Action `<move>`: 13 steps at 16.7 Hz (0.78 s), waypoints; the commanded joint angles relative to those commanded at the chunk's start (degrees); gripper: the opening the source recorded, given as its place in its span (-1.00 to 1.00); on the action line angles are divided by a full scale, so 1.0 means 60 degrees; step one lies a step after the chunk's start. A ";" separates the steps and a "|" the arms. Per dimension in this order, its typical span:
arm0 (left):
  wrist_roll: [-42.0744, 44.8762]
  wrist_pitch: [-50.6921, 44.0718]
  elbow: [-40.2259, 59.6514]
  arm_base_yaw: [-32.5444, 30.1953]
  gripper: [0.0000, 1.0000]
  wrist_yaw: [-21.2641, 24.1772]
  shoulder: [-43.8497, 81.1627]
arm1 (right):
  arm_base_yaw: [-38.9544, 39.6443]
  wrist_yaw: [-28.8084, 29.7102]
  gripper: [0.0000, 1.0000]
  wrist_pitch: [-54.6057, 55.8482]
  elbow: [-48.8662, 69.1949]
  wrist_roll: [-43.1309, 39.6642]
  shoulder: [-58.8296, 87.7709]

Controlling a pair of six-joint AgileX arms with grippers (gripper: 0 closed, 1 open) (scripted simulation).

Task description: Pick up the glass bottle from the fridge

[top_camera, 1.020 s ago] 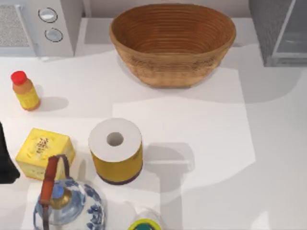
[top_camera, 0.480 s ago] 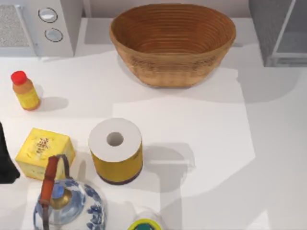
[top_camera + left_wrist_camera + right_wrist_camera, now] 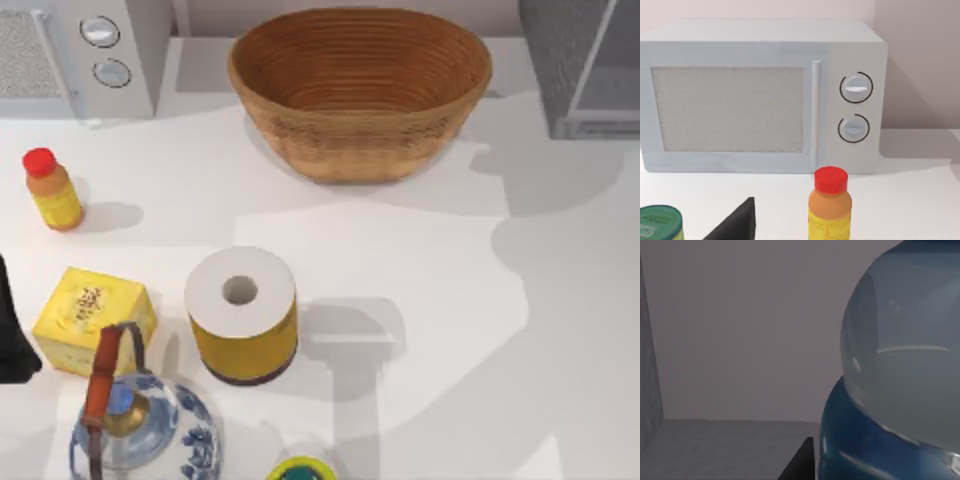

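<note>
1. The glass bottle (image 3: 900,365) looms right in front of your right wrist camera: a pale, clear body over a deep blue part. Behind it are a plain grey back wall and floor, so I judge it stands inside the fridge (image 3: 585,65), at the table's (image 3: 420,300) far right corner.
2. The right gripper (image 3: 799,462) shows as a dark tip just beside the bottle. You cannot tell whether it is clenched on the bottle or released.
3. Progress, as a judgement: the reach into the fridge looks done. Securing the hold, if that is not done yet, and drawing the bottle out are what is left.
4. Your left arm is parked at the table's left edge. The left gripper (image 3: 735,222) faces the microwave (image 3: 760,95), and you cannot tell its state either.
5. Writing: none can be read on the glass bottle or the fridge.
6. Farther out, the orange bottle (image 3: 52,190) with a red cap has a yellow label, and the yellow box (image 3: 90,315) has dark marks on top; neither is legible.
7. The green-topped can (image 3: 660,222) has a printed lid too small to read. The microwave's two knobs carry no visible lettering.
8. The basket (image 3: 360,90), paper roll (image 3: 240,310) and blue-patterned teapot (image 3: 145,435) show no brand or text.
</note>
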 joint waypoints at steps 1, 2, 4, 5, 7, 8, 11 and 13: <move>0.0000 0.0000 0.0000 0.0000 1.00 0.0000 0.0000 | -0.0013 -0.0031 -1.00 0.0060 -0.0124 -0.0001 -0.0110; 0.0000 0.0000 0.0000 0.0000 1.00 0.0000 0.0000 | -0.0042 -0.0078 -1.00 0.0163 -0.0340 -0.0002 -0.0286; 0.0000 0.0000 0.0000 0.0000 1.00 0.0000 0.0000 | -0.0148 -0.0199 -1.00 0.0460 -0.1077 -0.0002 -0.0764; 0.0000 0.0000 0.0000 0.0000 1.00 0.0000 0.0000 | -0.0219 -0.0267 -1.00 0.0637 -0.1589 -0.0001 -0.1035; 0.0000 0.0000 0.0000 0.0000 1.00 0.0000 0.0000 | -0.0370 -0.0411 -1.00 0.0998 -0.2714 0.0007 -0.1604; 0.0000 0.0000 0.0000 0.0000 1.00 0.0000 0.0000 | -0.0442 -0.0483 -1.00 0.1173 -0.3218 0.0010 -0.1886; 0.0000 0.0000 0.0000 0.0000 1.00 0.0000 0.0000 | -0.0611 -0.0646 -1.00 0.1598 -0.4138 0.0016 -0.2500; 0.0000 0.0000 0.0000 0.0000 1.00 0.0000 0.0000 | -0.0639 -0.0671 -1.00 0.1668 -0.4250 0.0017 -0.2586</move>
